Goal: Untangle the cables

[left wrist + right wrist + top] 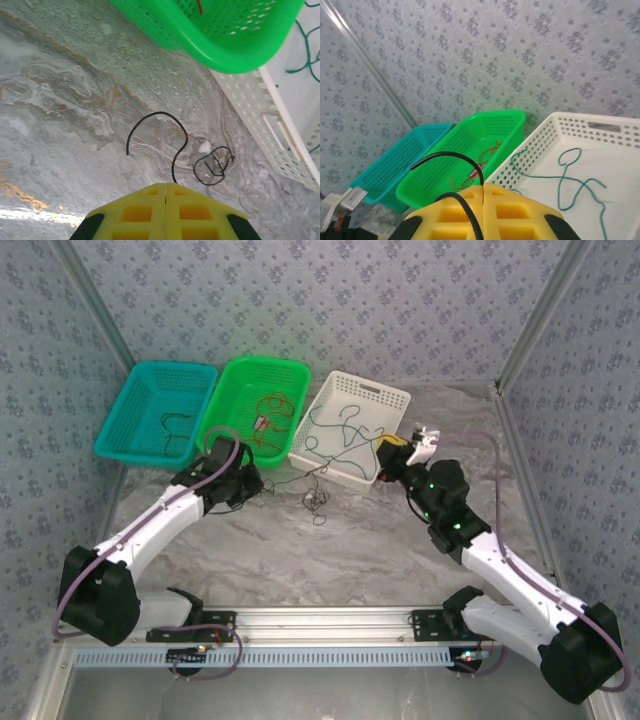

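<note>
Pinching a black cable between closed yellow jaws, the left gripper hangs low over the marbled tabletop. The cable comes out of the seam between the jaws, rises, and arches over toward 9 o'clock. Its free tip hangs above the tabletop. Just beside it toward 3 o'clock lies a small black loop.

In the overhead view the left gripper sits close to the near rim of the green basket. The right gripper sits at the near right corner of the white basket. Between them, toward 6 o'clock of both, a little black tangle lies on the tabletop. It joins both held pieces.

The right gripper is raised and tilted up toward the back wall. Its jaws are also closed, on a black strand that curves away toward 9 o'clock.

A green cable snakes across the floor of the white basket. A red cable is heaped in the green basket. A thin dark wire lies in the teal basket at 10 o'clock of the overhead view.
</note>
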Controlling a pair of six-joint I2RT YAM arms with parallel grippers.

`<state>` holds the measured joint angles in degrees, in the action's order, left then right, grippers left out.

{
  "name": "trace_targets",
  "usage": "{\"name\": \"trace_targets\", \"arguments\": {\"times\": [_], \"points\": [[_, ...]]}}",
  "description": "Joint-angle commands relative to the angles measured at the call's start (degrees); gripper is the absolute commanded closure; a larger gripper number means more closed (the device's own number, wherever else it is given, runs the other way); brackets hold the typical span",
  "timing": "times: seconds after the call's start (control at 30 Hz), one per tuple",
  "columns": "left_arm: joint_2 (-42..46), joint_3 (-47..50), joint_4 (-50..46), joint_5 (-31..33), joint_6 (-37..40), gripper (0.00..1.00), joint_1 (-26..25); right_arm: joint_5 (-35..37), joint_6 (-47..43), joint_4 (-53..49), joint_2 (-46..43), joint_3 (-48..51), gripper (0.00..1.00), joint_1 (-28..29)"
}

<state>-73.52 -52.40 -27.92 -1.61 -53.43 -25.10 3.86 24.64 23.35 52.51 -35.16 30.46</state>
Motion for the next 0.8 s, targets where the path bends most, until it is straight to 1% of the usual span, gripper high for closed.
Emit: {"name": "trace_targets", "arguments": {"times": [0.0,0.13,0.27,0.33,0.47,0.57,0.63,0.67,0.73,0.77], "points": [[1.4,1.72,-3.34,4.3,-0.05,1.0,2.02,4.32,0.32,-2.74,-4.54,1.54,1.0,-1.83],[5.61,5.98,-3.1,4.59,-2.14,1.0,7.42,9.59,0.83,-6.21,-11.54,3.7,1.0,-5.32],[10.96,9.73,-4.06,4.98,-3.34,1.0,13.41,13.33,2.34,-13.1,-19.02,4.79,1.0,-10.45],[13.83,11.35,-5.01,5.95,-3.86,1.0,15.99,15.35,5.81,-17.38,-22.8,5.48,1.0,-13.14],[18.29,13.57,-5.54,6.72,-4.65,1.0,19.72,16.75,9.84,-21.9,-28.34,7.45,1.0,-18.58],[19.8,14.47,-4.57,5.16,-3.99,1.0,21.89,12.63,10.45,-20.96,-30.1,8.79,1.0,-22.08],[19.25,15.12,1.15,-2.05,-0.18,0.98,22.51,4.67,8.26,-17.3,-28.95,9.01,1.0,-23.7],[18.73,15.19,3.93,-5.99,1.24,0.94,22.49,1.02,6.72,-16.88,-27.93,8.56,1.0,-24.03],[17.14,15.19,9.52,-13.6,3.18,0.82,21.98,-4.66,5.14,-17.4,-24.71,6.46,1.0,-24.04],[16.46,14.85,10.5,-14.56,3.99,0.76,21.09,-6.8,4.47,-17.7,-23.35,5.54,1.0,-24.04]]}}
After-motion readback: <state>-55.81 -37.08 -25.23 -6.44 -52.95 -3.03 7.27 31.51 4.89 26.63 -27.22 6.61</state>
